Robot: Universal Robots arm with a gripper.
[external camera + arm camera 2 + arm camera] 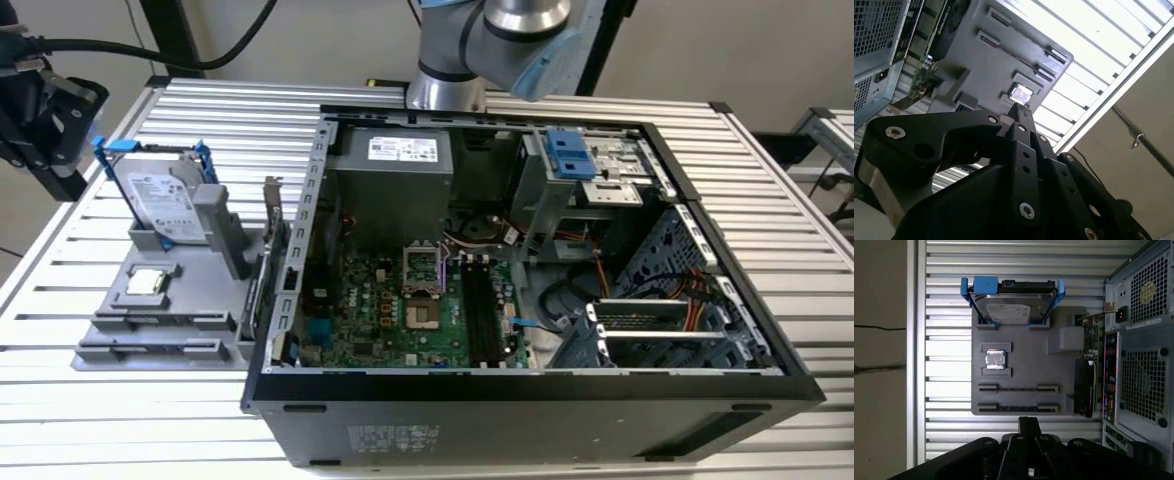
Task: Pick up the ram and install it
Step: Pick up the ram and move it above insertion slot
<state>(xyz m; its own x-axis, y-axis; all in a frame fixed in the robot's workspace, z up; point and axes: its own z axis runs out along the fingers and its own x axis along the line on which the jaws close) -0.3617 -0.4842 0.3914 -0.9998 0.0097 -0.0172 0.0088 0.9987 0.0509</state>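
Gripper over the parts holder, ram not yet picked

The gripper hangs above the grey holder on the tabletop, beside the computer case; its jaws look pressed together, pinching nothing. The ram seems to be the thin dark strip standing on edge in the holder's nearest slot, though I cannot be sure. The target is narrow: a skewed descent could strike the slot's end blocks or tilt the stick
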